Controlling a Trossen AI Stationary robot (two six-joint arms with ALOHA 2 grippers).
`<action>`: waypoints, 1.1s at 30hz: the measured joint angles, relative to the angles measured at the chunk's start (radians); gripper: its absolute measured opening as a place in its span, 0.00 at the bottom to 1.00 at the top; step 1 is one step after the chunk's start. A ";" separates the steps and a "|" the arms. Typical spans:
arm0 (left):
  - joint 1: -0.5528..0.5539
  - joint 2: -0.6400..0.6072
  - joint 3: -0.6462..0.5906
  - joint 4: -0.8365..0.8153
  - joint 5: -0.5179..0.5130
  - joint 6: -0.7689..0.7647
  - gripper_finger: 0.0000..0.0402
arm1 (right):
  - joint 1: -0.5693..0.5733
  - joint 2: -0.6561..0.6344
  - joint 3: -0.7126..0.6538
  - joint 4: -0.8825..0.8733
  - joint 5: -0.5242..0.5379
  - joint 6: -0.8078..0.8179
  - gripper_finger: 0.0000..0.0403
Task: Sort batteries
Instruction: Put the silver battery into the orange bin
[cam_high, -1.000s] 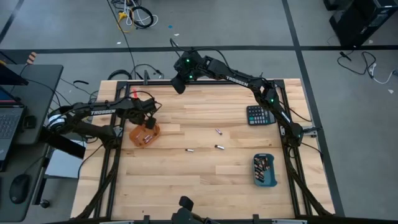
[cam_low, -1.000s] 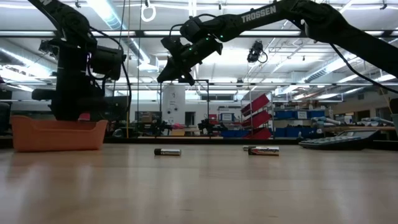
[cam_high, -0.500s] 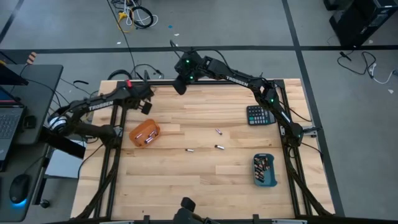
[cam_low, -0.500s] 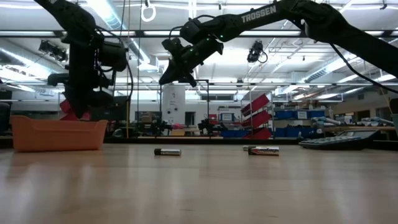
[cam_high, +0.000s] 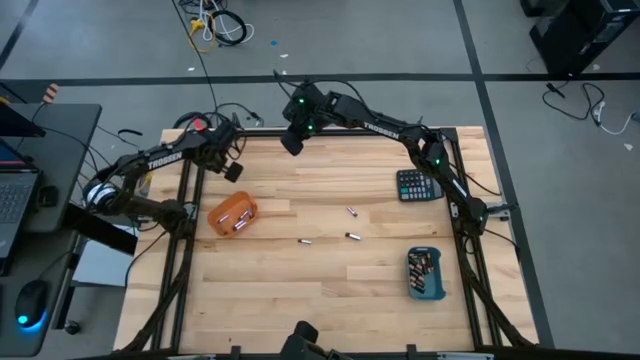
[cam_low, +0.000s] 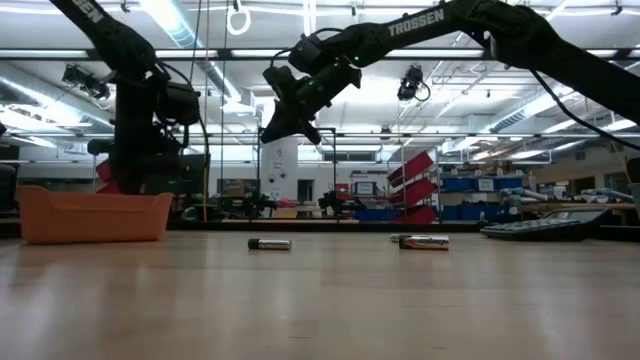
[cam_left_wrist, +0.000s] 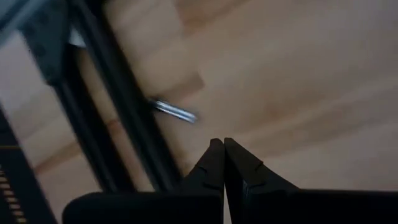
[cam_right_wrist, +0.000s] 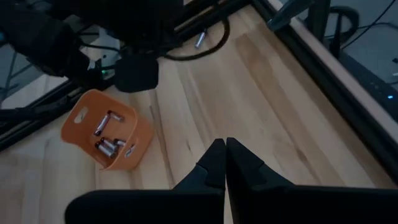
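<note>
- At the lower right of the high view we see the blue tray (cam_high: 425, 273), batteries packed inside it.
- Toward the middle of that frame, three loose batteries (cam_high: 351, 236) lie apart on the bare wooden table (cam_high: 330, 300); the low view shows two of them (cam_low: 268, 244) flat on the wood.
- At centre left sits the orange tray (cam_high: 232, 215), holding several batteries (cam_right_wrist: 109, 146), which show plainly in the right wrist view.
- At right of centre the black calculator (cam_high: 417, 185) rests near the table's edge.
- Higher up on the left, the left gripper (cam_high: 232, 172) hangs above the table's far left corner, its fingers (cam_left_wrist: 211, 163) pressed together with nothing between them.
- In the blurred left wrist view a small silvery thing, possibly a battery (cam_left_wrist: 175, 112), lies beside the dark frame rail (cam_left_wrist: 118, 99).
- At top centre, the right gripper (cam_high: 292, 144) hovers over the far edge, raised well above the wood, its fingers (cam_right_wrist: 214, 160) likewise closed on nothing.
</note>
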 joint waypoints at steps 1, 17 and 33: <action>-0.002 0.006 0.007 -0.005 0.005 -0.015 0.00 | 0.000 0.000 0.000 -0.004 -0.009 0.000 0.00; -0.016 0.141 0.058 0.073 -0.187 -0.309 0.00 | 0.023 0.000 0.000 -0.122 -0.022 -0.051 0.00; -0.072 0.182 0.046 0.004 -0.297 -0.488 0.00 | -0.030 0.000 0.000 -0.197 0.055 -0.082 0.00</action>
